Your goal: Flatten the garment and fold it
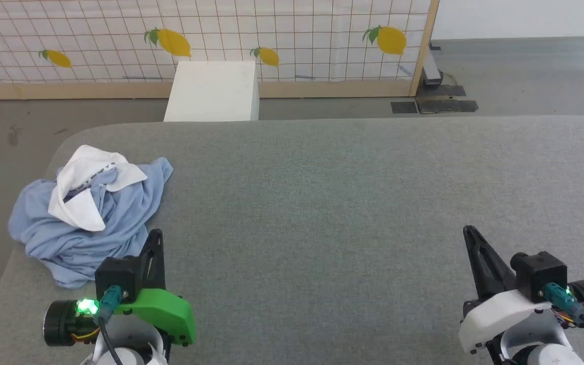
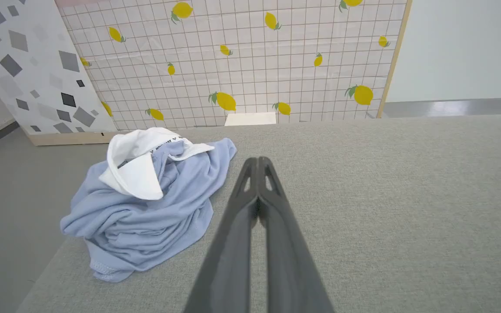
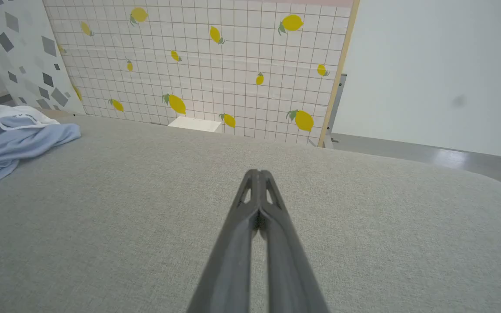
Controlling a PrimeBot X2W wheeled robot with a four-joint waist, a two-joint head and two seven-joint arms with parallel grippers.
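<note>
The left gripper is shut tight. Its 2 dark fingers press together at the tips, and there is nothing between them. It is raised above the near left of the grey table, with its fingers pointing away from the robot. A little green light glows on its wrist, next to a green cover.

The right gripper is shut tight too. Its 2 fingers meet at the tips and hold nothing. It sits at the near right of the table, well apart from the left one.

The garment lies in a crumpled heap on the left side of the table, close to the left edge and near the rounded far corner. It is just beside the left gripper, a bit further away and to the left of the finger tips, but the fingers do not touch it. It is well apart from the right gripper. The garment is light blue and full of folds. A white part lies on top of the heap, turned up and folded over, with a line of small dark letters on it. The letters are too small to read.

Past the table is a grey floor. A white box stands there, against a wall panel with squares and yellow lemons.
</note>
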